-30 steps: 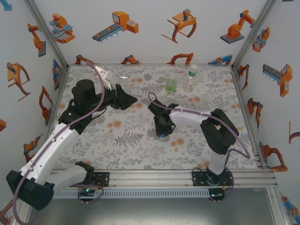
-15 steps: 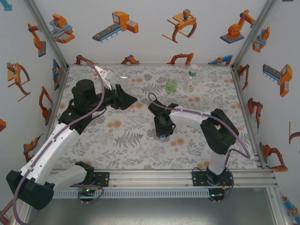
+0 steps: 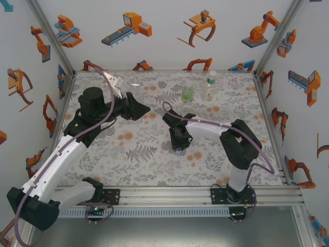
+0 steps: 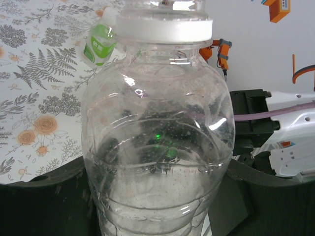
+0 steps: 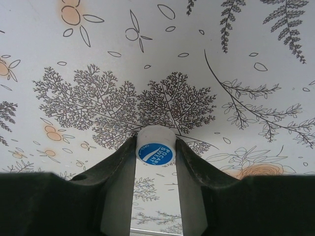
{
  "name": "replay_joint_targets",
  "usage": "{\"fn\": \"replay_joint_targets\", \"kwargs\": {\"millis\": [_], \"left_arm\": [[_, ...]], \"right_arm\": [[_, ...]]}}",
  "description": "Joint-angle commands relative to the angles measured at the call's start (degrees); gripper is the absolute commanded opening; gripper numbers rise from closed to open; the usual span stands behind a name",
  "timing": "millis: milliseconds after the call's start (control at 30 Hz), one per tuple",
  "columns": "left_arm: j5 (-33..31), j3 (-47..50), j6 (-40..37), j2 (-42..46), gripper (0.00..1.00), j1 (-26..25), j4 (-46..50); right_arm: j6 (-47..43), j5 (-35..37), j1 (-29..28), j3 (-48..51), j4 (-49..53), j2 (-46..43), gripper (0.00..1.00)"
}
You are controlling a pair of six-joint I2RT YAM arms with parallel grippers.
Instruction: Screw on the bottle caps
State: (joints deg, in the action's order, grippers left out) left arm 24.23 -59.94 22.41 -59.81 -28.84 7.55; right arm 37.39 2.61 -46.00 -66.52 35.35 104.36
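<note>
currently, a white cap [image 5: 155, 150] with a blue top is pinched by its sides in the right gripper [image 3: 178, 142], which is closed to cap width, low over the table [image 3: 128, 154] near its centre. the clear bottle [image 4: 157, 147] is clamped by the left gripper [image 3: 138, 108], at 10 o'clock from the cap. cross-threading is to be expected if the cap is presented tilted to the neck; the thin bottle wall may yield and be turned within the fingers.
</note>
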Motion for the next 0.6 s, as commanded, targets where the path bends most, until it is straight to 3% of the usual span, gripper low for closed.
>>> {"fn": "replay_joint_targets", "kwargs": {"millis": [0, 233, 567], "left_arm": [[0.56, -0.35, -0.42, 0.14, 0.0, 0.22, -0.25], [2.75, 0.46, -5.1, 0.0, 0.0, 0.2, 0.44], [8.26, -1.0, -20.27, 0.33, 0.0, 0.19, 7.88]], "right_arm": [[-1.35, 1.58, -0.5, -1.77, 0.86, -0.5, 0.33], [-4.51, 1.29, -0.42, -2.36, 0.52, -4.57, 0.28], [-12.3, -2.03, -0.15, -5.86, -0.18, -12.0, 0.23]]}}
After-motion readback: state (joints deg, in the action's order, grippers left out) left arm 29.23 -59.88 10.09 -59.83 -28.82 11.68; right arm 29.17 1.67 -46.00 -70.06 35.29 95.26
